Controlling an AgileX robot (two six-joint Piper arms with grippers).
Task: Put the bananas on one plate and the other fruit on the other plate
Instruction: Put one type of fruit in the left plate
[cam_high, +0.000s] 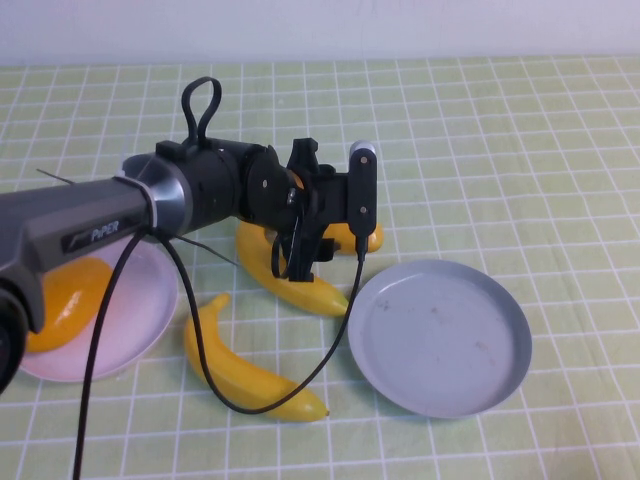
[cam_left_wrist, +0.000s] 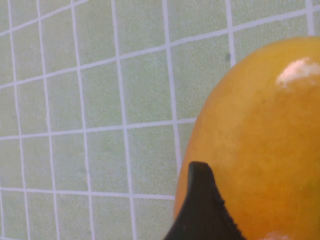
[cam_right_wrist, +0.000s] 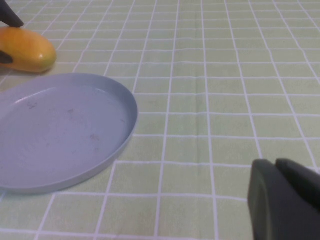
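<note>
My left gripper (cam_high: 305, 245) reaches in from the left and is shut on one orange mango-like fruit (cam_high: 366, 238) that lies on the cloth. One black finger (cam_left_wrist: 200, 210) presses its side (cam_left_wrist: 260, 140), and both fingertips flank it in the right wrist view (cam_right_wrist: 27, 50). The second orange fruit (cam_high: 60, 300) lies on the pale pink plate (cam_high: 140, 320) at the left. One banana (cam_high: 285, 278) lies under the left gripper and another banana (cam_high: 245, 368) lies in front. The grey-blue plate (cam_high: 440, 335) is empty, and it also shows in the right wrist view (cam_right_wrist: 60, 130). My right gripper (cam_right_wrist: 275, 167) is shut, low over the cloth to the right of that plate.
A green checked cloth (cam_high: 500, 130) covers the table. The left arm's black cable (cam_high: 330, 350) hangs across the front banana and past the grey-blue plate's rim.
</note>
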